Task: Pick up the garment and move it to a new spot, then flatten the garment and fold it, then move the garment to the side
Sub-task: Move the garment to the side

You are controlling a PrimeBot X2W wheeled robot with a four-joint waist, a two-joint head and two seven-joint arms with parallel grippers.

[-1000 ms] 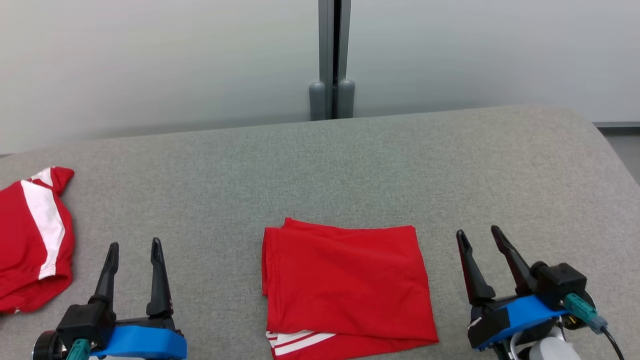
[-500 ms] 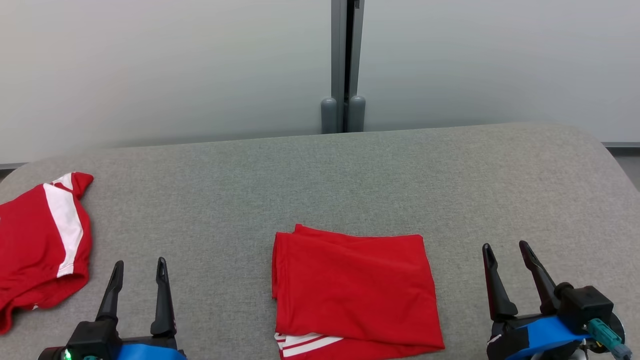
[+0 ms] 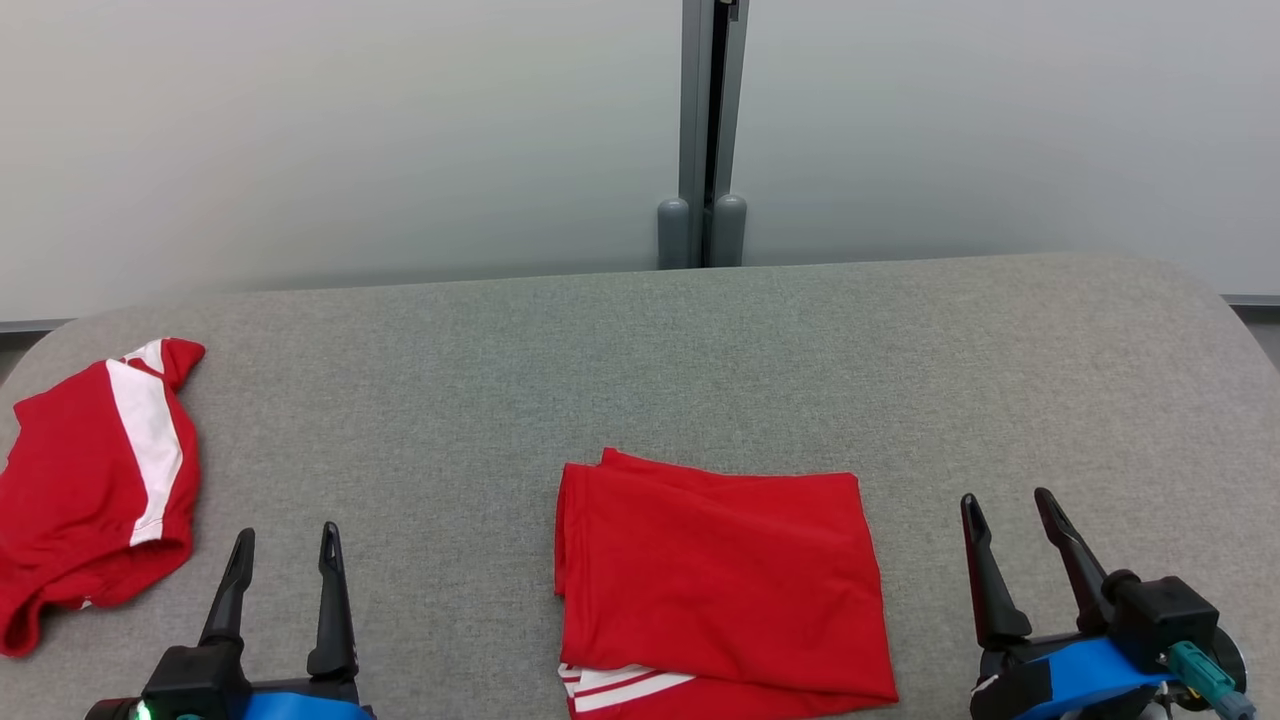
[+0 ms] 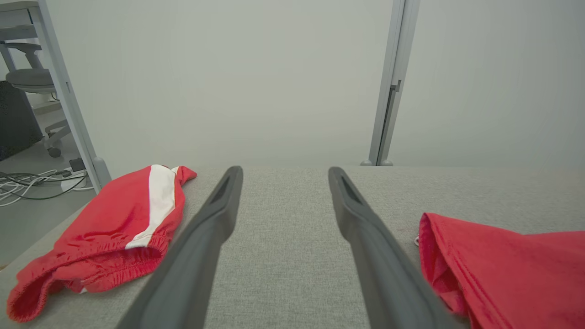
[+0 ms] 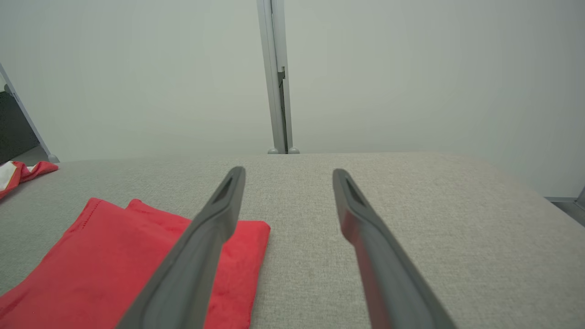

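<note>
Held spread and empty: left gripper (image 3: 285, 535), right gripper (image 3: 1005, 500), flanking folded red garment (image 3: 720, 580), untouched, at near-centre of grey tabletop (image 3: 700, 340). Over last second whole head view shifted: camera moved, garment undisturbed. Fold judged done; sideways move outstanding. Far left, second red-white garment (image 3: 90, 480) seen. No writing or brand legible.

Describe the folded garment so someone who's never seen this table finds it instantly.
Start at the grey fabric-covered table. Near its front edge, between the left gripper and right gripper, lies the folded garment. Unlike the rumpled red piece at the left end, it is a flat red rectangle with thin white stripes peeking out below.
</note>
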